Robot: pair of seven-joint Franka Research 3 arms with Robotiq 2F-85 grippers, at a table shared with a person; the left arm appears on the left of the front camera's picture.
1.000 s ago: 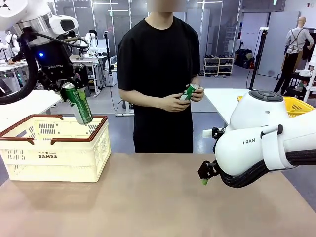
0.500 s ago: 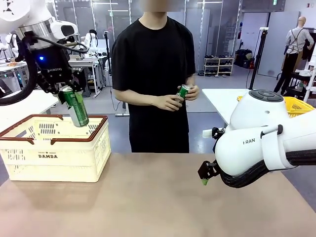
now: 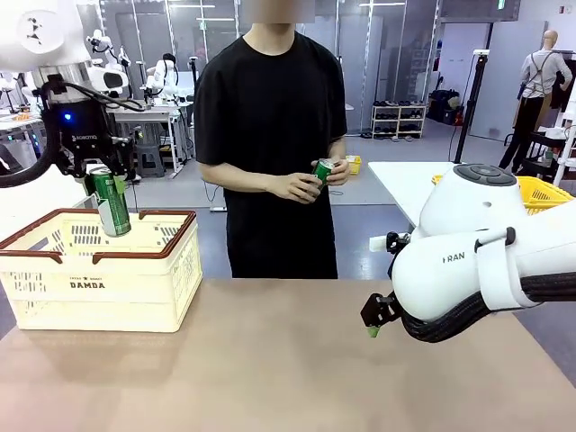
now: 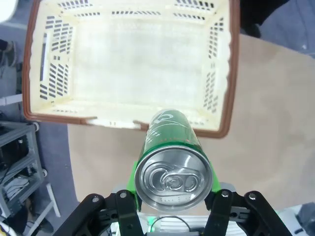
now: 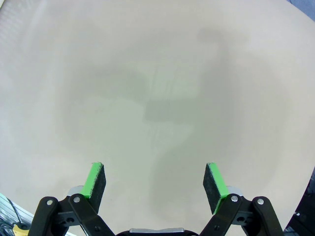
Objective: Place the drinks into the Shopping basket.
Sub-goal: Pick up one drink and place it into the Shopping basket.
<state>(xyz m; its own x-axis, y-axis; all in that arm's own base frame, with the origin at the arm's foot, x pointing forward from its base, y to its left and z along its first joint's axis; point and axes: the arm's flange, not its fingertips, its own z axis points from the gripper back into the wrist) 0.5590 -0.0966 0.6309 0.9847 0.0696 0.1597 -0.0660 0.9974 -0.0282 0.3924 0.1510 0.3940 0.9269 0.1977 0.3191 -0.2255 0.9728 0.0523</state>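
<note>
My left gripper [image 3: 106, 184] is shut on a green drink can [image 3: 112, 202], which hangs tilted above the cream Shopping basket [image 3: 184, 236] at the table's left. In the left wrist view the can [image 4: 171, 147] points its silver top at the camera, held between my left gripper [image 4: 173, 194] pads, with the basket's [image 4: 230, 78] bare inside below it. The person at the far side holds another green can [image 3: 321, 171] in both hands. My right gripper [image 5: 156, 183] is open over bare tabletop; in the front view the right gripper [image 3: 373, 326] hovers low at the table's right.
A bright yellow mesh basket [image 3: 545, 192] stands on another table at the back right. The tan tabletop [image 3: 270, 360] stretches between the Shopping basket and my right arm [image 3: 486, 261]. Other tables and gear fill the room behind the person.
My left gripper has carried the green can leftward and the can stands more upright over the basket. The person has shifted left with their can. The right arm is still.
</note>
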